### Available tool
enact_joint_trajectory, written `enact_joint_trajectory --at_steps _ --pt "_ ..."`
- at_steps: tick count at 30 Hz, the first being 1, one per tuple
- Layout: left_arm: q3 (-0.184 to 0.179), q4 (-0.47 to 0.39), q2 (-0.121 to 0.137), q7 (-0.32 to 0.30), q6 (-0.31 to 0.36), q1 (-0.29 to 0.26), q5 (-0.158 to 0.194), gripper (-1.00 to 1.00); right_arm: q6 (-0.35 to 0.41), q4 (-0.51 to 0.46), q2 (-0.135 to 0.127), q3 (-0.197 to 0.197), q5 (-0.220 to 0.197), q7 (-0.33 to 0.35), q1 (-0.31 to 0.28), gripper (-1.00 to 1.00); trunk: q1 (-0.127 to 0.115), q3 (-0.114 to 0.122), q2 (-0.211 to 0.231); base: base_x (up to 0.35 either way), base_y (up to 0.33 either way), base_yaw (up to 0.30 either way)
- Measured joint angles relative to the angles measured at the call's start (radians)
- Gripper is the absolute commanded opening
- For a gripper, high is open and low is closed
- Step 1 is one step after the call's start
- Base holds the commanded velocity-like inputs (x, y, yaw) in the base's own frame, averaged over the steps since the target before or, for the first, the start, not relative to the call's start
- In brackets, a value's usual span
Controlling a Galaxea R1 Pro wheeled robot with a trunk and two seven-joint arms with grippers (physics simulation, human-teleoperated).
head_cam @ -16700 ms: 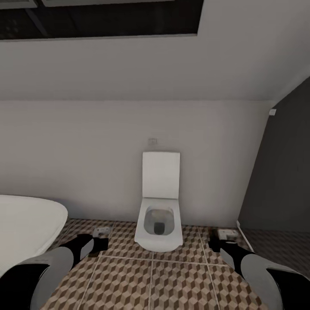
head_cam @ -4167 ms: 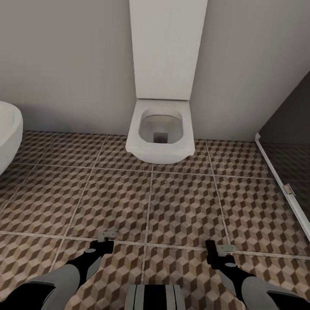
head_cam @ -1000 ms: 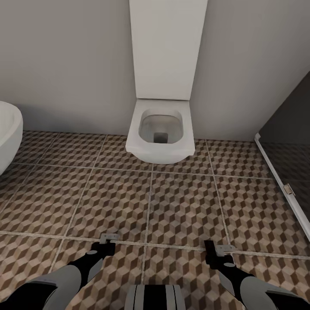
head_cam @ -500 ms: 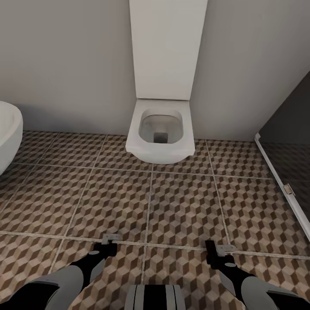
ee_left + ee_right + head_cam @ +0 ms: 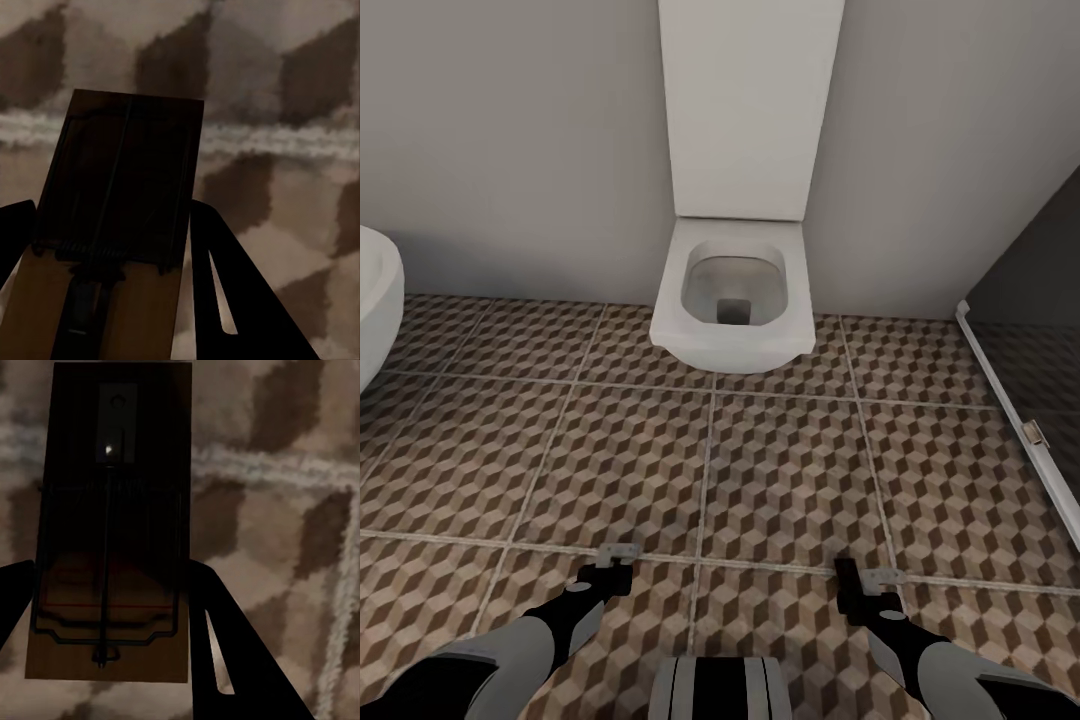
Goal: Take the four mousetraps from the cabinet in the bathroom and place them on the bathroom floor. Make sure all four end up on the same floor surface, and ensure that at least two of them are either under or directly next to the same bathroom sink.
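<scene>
Gripping one mousetrap each, both arms are held low and forward over the bathroom floor, well short of the toilet. The left gripper is closed on the left mousetrap; in the left wrist view the wooden board is seen lying between the two dark fingers, its far end reaching out beyond the fingertips. The right gripper is likewise clamped on the right mousetrap, whose wire frame and small metal plate can be made out on the board, and which also reaches past the fingertips. It is judged that the traps are held flat and low so that they can be laid on the tiles without being tipped over.

Beneath both claws only patterned tiles and pale grout lines are seen, so each trap hangs just above the floor and is not yet set down. Whether a trap touches the tiles cannot be told.

As for containers, the toilet bowl ahead of the claws is open, and only its dark drain is seen inside. Far to the side of the left claw a white rounded rim is seen; what is in it is hidden. No sink can be identified with certainty, so the place for the traps is still to be chosen.
</scene>
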Motion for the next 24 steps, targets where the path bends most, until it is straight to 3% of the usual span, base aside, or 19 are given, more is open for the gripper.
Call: enact_joint_trajectory --at_steps 24 --pt "0.0 -0.001 0.001 0.0 0.0 0.0 0.0 -1.0 0.0 0.0 0.002 0.001 0.003 0.0 0.0 -1.0 0.0 0.0 0.0 0.0 0.0 0.0"
